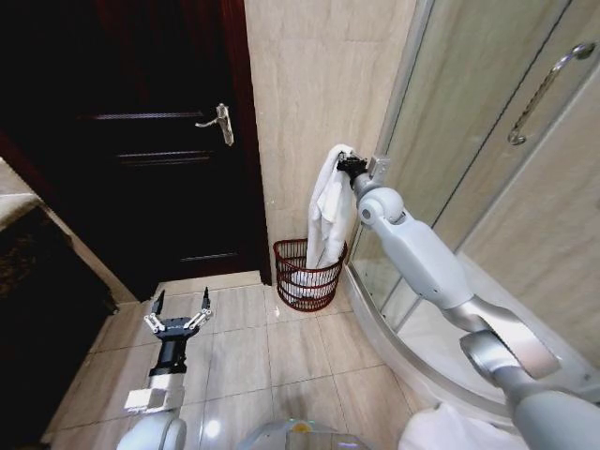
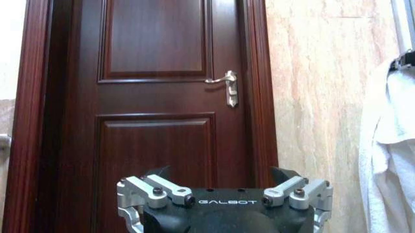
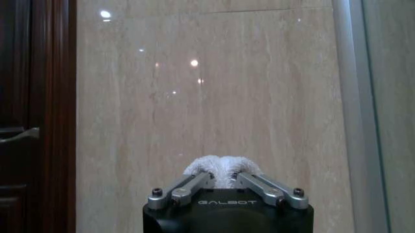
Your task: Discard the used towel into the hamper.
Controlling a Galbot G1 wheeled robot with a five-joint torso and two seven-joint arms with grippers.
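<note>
Head view: right gripper (image 1: 349,168) is raised against the beige stone wall (image 1: 309,84), fingers pinched on the top fold of the white towel (image 1: 333,211). Towel hangs straight down from the pinch, its lower end dropping inside the hamper (image 1: 307,275). Hamper sits on the floor at the wall's foot, in the corner between the dark door (image 1: 150,141) and the curved shower base (image 1: 441,356). It just touches or nearly touches the wall; cannot tell which. Right arm runs along the glass shower screen (image 1: 469,103), little room on that side.

Left gripper (image 1: 177,314) hangs low over the tile floor (image 1: 281,356) in front of the door, fingers spread apart, gripping nothing. Open tile between it and the hamper. A dark counter edge (image 1: 37,281) closes off the far left.

Left wrist view: left gripper's two silver finger linkages stand wide, pointing at the panelled red-brown door (image 2: 155,97) with its metal lever handle (image 2: 228,85). Towel (image 2: 389,145) hangs along one edge of that picture, soft terry texture.

Right wrist view: right gripper (image 3: 224,177) fingers converge on a bunched lump of towel (image 3: 222,167), polished veined stone straight ahead.

Materials: hamper is round, slightly tapered, dark red openwork with horizontal bands, white showing through the weave. Floor is glossy beige square tile with grout lines. Shower screen has a metal frame and a curved bar handle (image 1: 548,89).
</note>
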